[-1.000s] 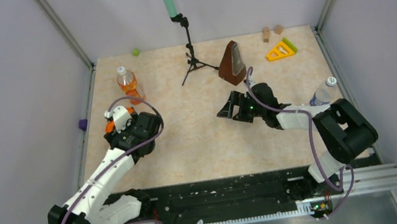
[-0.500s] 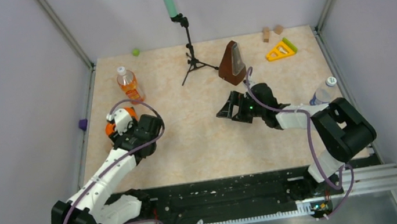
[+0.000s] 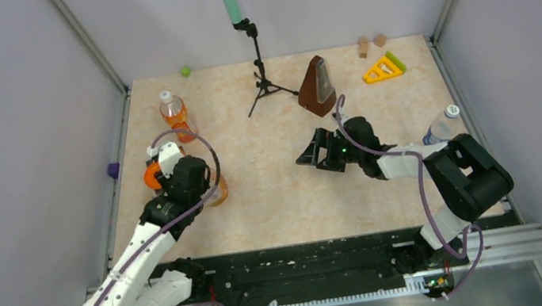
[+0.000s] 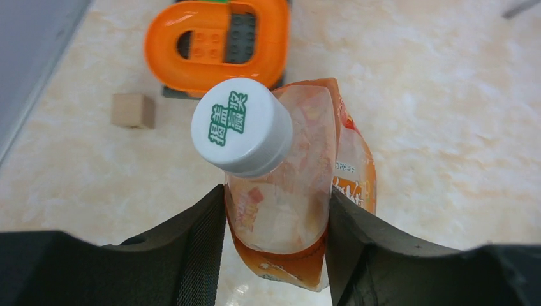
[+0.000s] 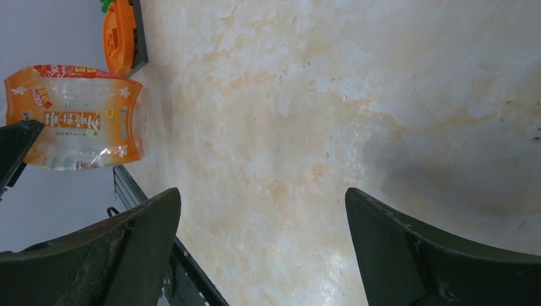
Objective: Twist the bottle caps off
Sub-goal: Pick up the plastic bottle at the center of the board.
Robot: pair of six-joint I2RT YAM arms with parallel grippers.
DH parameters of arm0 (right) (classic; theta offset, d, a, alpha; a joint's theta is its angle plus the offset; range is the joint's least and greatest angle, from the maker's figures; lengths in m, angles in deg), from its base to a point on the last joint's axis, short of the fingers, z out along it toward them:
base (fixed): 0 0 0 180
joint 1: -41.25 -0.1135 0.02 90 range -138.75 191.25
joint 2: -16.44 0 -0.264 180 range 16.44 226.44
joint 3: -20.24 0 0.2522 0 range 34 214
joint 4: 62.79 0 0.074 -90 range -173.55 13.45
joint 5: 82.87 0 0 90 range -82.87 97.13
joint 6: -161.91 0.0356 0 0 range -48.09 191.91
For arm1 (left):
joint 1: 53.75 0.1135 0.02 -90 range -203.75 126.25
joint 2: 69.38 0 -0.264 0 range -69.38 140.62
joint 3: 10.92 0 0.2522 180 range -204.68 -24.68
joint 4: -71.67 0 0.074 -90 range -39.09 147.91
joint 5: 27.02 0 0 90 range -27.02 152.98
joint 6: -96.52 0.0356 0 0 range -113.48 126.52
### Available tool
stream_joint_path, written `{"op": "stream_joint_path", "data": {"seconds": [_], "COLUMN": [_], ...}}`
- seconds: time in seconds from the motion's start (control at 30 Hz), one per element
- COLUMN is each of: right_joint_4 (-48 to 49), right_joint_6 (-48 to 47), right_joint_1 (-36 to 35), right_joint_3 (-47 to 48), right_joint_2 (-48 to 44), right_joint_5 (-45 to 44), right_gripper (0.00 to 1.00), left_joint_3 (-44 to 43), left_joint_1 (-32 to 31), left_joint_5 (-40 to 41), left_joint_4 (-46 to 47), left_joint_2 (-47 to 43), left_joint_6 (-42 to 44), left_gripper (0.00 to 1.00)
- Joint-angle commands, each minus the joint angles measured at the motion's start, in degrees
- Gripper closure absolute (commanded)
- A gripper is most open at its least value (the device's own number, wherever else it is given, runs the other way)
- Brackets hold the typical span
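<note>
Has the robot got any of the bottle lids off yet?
None are off yet. In hand: the left fingers squeeze the squat orange bottle, its white cap on top; the right fingers hang open, empty. Left: that cap, plus the capped slim orange bottle and clear bottle.

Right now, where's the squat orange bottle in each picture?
Top: bottle left of middle, right of the orange toy.
Left wrist: bottle in the middle, cap facing the camera.
Right wrist: bottle upper left, sideways in the picture.
Shared landmark: the orange toy, near it in all three.
</note>
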Motion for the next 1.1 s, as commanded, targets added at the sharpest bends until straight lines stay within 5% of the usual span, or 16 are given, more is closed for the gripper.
{"op": "stream_joint_path", "data": {"seconds": [0.0, 0.27, 0.53, 0.7, 0.9, 1.07], "right_joint_4": [5.7, 9.0, 2.7, 2.1, 3.8, 8.7], "right_joint_6": [0.1, -8.4, -18.5, -16.8, -16.3, -13.1], "right_joint_1": [-0.7, -0.7, -0.7, -1.5, -6.3, -7.0], "right_joint_3": [-1.6, -2.2, -0.4, 1.6, 1.9, 1.8], "right_joint_2": [-2.6, -12.4, -24.0, -24.2, -22.7, -20.6], "right_joint_5": [3.6, 12.5, 21.9, 31.2, 30.8, 31.2], "right_gripper": [0.02, 0.02, 0.03, 0.08, 0.14, 0.30], "left_joint_3": [-2.3, -2.0, -4.2, -6.2, -7.2, -7.4], "left_joint_1": [0.1, 0.2, 0.1, -0.4, -1.2, -1.8], "left_joint_5": [-17.0, -51.0, -77.5, -85.6, -88.2, -89.2], "left_joint_4": [8.8, 20.6, 24.1, 24.6, 25.7, 25.2], "left_joint_2": [-3.0, -5.9, -1.8, 1.6, 3.6, 4.8], "left_joint_6": [11.0, 23.4, 25.2, 25.0, 25.3, 25.4], "left_gripper": [0.59, 0.60, 0.60, 0.60, 0.60, 0.60]}}
